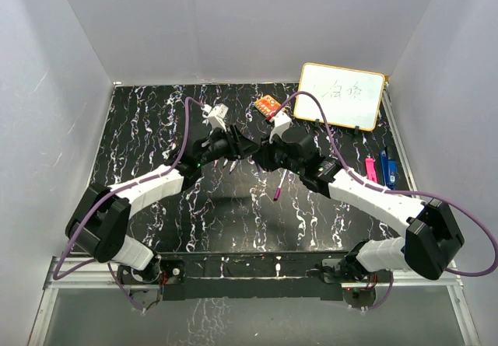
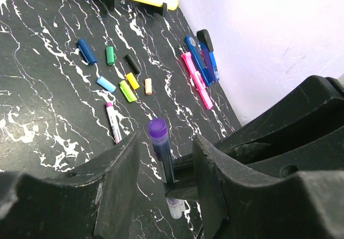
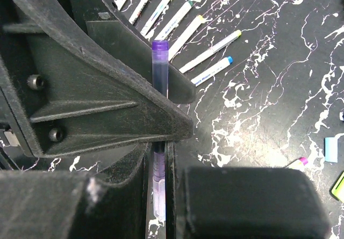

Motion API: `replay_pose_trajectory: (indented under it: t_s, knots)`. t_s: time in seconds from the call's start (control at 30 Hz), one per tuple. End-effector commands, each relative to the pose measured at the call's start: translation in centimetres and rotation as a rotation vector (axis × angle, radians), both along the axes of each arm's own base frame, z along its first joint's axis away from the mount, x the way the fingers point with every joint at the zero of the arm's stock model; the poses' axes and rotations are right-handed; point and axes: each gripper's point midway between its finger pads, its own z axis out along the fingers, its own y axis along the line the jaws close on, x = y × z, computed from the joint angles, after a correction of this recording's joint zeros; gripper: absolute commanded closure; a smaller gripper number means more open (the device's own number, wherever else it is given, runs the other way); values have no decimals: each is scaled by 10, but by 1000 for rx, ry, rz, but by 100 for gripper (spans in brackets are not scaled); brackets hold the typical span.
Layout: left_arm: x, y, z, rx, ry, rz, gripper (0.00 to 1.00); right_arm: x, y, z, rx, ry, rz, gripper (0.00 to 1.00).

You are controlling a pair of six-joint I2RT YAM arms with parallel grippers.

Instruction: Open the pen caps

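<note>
Loose caps (image 2: 109, 55), clips (image 2: 194, 78), whiteboard (image 1: 342, 96) crowd right side; marker row (image 3: 185, 32) mid-table; tabletop (image 1: 148, 128) far left open.

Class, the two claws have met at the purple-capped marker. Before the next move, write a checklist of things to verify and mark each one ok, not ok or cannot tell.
1. Right claw shut on the marker barrel: ok.
2. Purple cap seated on the marker, ready to pull: ok.
3. Cap sits between the fingers of the left claw: ok.
4. Left claw closed on the cap: not ok, a gap shows on both sides.
5. Loose caps on the table, away from both claws: ok.
6. Marker lined up with the left claw's pull direction: cannot tell.
</note>
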Motion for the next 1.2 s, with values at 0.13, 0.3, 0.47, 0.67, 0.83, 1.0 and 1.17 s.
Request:
replay_pose_trajectory:
  t_s: [0.13, 0.3, 0.47, 0.67, 0.83, 1.0, 1.17]
  knots:
    - [-9, -8, 7, -58, -18, -50, 77, 4, 6, 30, 78, -93, 9, 100]
    - [-11, -7, 6, -67, -13, -47, 98, 6, 8, 28, 78, -91, 10, 100]
    - [-10, -4, 7, -65, -6, -17, 100, 6, 8, 27, 73, -85, 4, 66]
    - [4, 13, 11, -36, 27, 121, 100, 2, 1, 19, 35, -68, -2, 42]
    - [9, 10, 23, -65, 34, 134, 100, -5, 1, 8, 15, -36, 28, 41]
    - [13, 6, 31, -92, 29, 135, 100, -10, 6, -4, 4, 2, 67, 41]
    - [12, 5, 35, -103, 20, 130, 100, -10, 11, -13, -6, 24, 88, 45]
